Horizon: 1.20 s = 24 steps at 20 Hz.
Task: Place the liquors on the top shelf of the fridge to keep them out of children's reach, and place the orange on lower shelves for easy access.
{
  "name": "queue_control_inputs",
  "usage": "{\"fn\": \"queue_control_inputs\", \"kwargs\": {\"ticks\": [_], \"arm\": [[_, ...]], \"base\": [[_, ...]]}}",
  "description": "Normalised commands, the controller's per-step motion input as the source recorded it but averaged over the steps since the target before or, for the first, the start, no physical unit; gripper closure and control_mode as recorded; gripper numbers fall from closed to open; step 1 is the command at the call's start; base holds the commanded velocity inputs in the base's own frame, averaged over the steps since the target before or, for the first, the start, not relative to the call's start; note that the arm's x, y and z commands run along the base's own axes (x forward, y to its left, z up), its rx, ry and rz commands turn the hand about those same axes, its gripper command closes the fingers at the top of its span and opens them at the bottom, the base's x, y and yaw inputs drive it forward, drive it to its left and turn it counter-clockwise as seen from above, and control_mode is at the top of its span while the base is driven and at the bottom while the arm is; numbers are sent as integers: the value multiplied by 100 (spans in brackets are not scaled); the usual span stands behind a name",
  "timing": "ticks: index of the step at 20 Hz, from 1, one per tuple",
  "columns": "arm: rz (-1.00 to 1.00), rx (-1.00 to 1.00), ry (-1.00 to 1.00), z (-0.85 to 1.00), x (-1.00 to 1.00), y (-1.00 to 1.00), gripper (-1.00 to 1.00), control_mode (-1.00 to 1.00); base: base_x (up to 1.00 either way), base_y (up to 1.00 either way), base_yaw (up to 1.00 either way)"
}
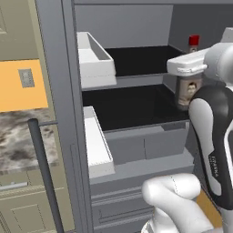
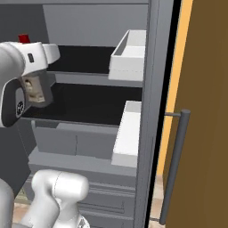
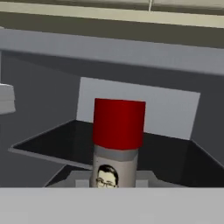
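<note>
Fridge (image 1: pixel 63 68) interior, door open, white door bins (image 1: pixel 93 59) at left. Gripper (image 1: pixel 189 73) sits inside the cabinet w/ jaws closed tight on a condiment bottle (image 1: pixel 187 88); bottle upright, red cap (image 3: pixel 119 123) up, pale label facing out, body level w/ the lower black shelf (image 1: pixel 132 107) at its right side. Top shelf (image 1: pixel 136 61) lies just above and farther back; grey drawers (image 1: pixel 145 145) below.
</note>
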Motion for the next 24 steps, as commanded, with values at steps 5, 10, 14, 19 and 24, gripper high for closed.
{"fn": "queue_control_inputs", "kwargs": {"ticks": [5,10,14,19,24], "arm": [[0,0,-31,0,13,0,100,-100],[-3,2,-29,8,16,0,100,-100],[-6,7,-2,29,19,0,100,-100],[-6,11,0,20,32,0,100,-100],[-1,6,2,1,40,0,100,-100]], "base": [[0,0,0],[0,0,0],[0,0,0],[0,0,0],[0,0,0]]}}
